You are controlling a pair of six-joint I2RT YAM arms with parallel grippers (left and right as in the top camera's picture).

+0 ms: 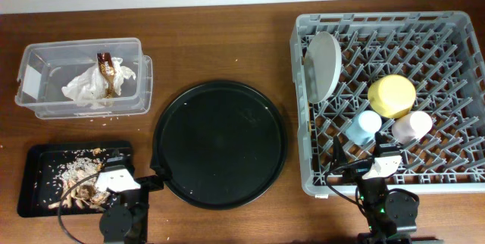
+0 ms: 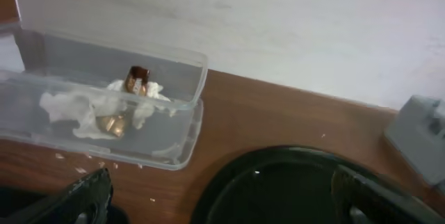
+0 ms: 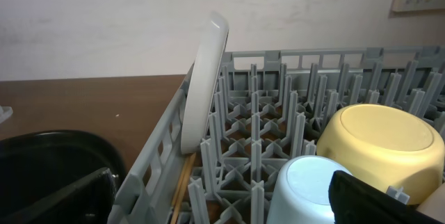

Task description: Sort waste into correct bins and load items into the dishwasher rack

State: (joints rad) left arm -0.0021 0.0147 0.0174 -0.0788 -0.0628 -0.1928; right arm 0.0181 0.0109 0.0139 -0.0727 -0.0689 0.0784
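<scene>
The clear tub at the back left holds the crumpled white napkin and the brown-and-gold wrapper; both also show in the left wrist view, napkin and wrapper. The shallow black tray at the front left holds tan food scraps. The grey rack holds the upright plate, the upturned yellow bowl, the blue cup and the pink cup. My left gripper is open and empty between the two trays. My right gripper is open and empty at the rack's front edge.
The large round black tray lies in the middle, and its rim shows in the left wrist view. Thin wooden chopsticks lie inside the rack below the plate. Crumbs dot the wood near the tub.
</scene>
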